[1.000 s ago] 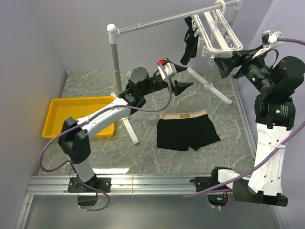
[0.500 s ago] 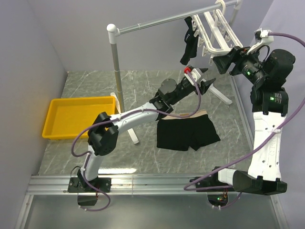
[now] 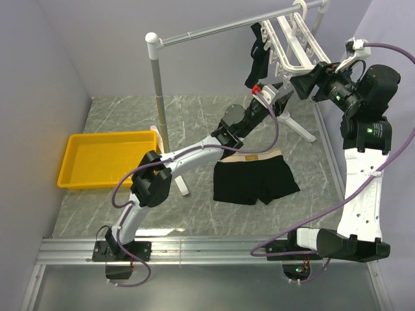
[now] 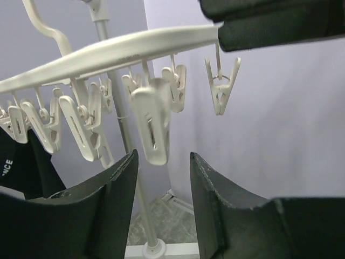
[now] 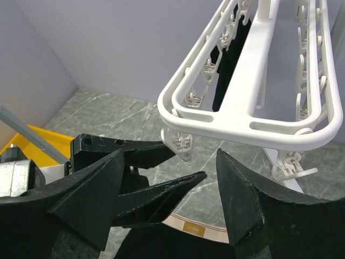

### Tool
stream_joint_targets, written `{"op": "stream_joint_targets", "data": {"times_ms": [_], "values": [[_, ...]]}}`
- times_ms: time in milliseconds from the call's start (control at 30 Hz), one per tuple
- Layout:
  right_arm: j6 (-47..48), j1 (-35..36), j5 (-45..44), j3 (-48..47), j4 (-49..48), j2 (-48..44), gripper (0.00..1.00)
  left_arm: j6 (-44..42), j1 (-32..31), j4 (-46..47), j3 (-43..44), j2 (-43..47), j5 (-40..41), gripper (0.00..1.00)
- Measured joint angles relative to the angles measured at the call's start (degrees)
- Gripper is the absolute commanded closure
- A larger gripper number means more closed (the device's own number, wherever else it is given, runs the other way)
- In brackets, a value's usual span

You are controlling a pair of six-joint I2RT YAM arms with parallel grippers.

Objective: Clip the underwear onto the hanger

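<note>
A yellow tray [image 3: 107,159] sits by the left edge of the table [image 3: 194,116]. The underwear [image 3: 254,178] lies flat mid-table, waistband toward the far edge. The left gripper [image 3: 280,98] hovers with its jaws apart under a clip [image 4: 152,121] of the hanger [image 3: 295,42] at the far right corner. The right gripper [image 3: 302,83] gapes empty beside it.

One underwear [image 3: 253,181], one hanger [image 5: 259,127], one black garment [image 3: 255,65], one yellow tray [image 3: 104,159], one rail stand [image 3: 157,91], two arms: left arm [image 3: 194,152], right arm [image 3: 360,188].

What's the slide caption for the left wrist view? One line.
Open left claw lined up under a white clip dangling from the hanger.
</note>
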State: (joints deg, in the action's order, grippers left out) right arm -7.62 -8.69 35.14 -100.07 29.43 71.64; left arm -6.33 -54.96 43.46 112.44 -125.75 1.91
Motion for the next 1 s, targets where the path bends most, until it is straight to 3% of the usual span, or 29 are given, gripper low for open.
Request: {"op": "stream_joint_targets", "data": {"times_ms": [133,367,1000], "values": [[0.0,0.0,0.26,0.0,0.22,0.31,0.25,-0.04,0.0,0.15,1.86,-0.79,-0.02,0.53],[-0.04,0.0,1.27,0.0,0.31,0.72,0.28,0.15,0.13,0.61,3.21,-1.49,-0.57,0.77],[3.67,0.17,2.62,4.0,-0.72,4.2,0.4,0.11,0.55,-0.22,3.32,-1.64,-4.15,0.81]]}}
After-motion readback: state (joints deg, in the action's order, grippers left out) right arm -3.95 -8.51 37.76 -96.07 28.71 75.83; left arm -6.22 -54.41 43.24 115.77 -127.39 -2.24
